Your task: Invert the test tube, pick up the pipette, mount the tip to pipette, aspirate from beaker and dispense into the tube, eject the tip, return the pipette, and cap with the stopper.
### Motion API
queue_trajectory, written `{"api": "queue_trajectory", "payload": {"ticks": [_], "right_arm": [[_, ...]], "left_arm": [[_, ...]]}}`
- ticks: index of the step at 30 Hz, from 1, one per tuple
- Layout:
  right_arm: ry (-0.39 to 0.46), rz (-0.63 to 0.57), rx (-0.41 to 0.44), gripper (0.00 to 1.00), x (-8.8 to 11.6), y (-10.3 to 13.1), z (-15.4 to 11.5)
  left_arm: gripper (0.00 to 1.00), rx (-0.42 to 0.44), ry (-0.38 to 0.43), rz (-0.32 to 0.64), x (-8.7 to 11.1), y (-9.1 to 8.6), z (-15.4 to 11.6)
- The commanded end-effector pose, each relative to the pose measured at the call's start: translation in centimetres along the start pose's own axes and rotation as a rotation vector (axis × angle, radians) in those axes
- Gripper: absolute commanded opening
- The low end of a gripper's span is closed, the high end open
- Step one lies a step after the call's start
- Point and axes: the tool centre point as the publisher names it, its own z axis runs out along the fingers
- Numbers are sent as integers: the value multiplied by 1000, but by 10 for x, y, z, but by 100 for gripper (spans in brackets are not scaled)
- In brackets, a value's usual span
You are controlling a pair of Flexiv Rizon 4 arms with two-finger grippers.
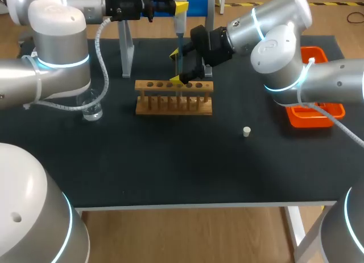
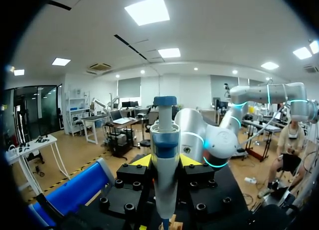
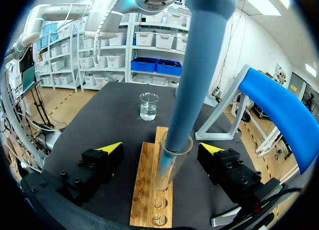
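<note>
The black table (image 1: pixel 170 160) carries everything. At its far edge stands a grey metal stand with a blue padded bar (image 1: pixel 199 1).

In the middle of the table lies a long wooden test tube rack with a row of round holes (image 1: pixel 153 85). Toward my right side sits an orange plastic tray (image 1: pixel 318 116). It is mostly hidden under my right arm, so I cannot tell what it holds.

My left gripper (image 2: pixel 165 161) is clamped on a white and blue pipette (image 1: pixel 180 32), with a yellow tip pressed to each side of the body. The pipette hangs upright over the rack, and its long grey-blue tip reaches down into the mouth of a clear glass test tube (image 3: pixel 167 172).

That tube stands upright in one of the rack's holes. I cannot tell whether there is any liquid in it.

My right gripper (image 3: pixel 162 148) is spread wide around the tube, with both fingers clear of the glass.

A small clear glass beaker (image 3: pixel 148 106) sits beyond the far end of the rack, toward my left arm, holding a shallow layer of clear liquid.

A small white stopper (image 1: pixel 246 131) rests alone on the table between the rack and the tray.
</note>
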Motion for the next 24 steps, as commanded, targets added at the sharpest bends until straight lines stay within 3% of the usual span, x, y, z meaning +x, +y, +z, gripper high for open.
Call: {"api": "queue_trajectory", "payload": {"ticks": [1,13,24], "right_arm": [[4,1,4,100,-1,0,0],[4,0,-55,100,2,-9,-20],[4,14,-160,100,6,-23,-48]], "left_arm": [[0,2,-4,1,0,0,1],[0,2,-4,1,0,0,1],[0,2,-4,1,0,0,1]]}}
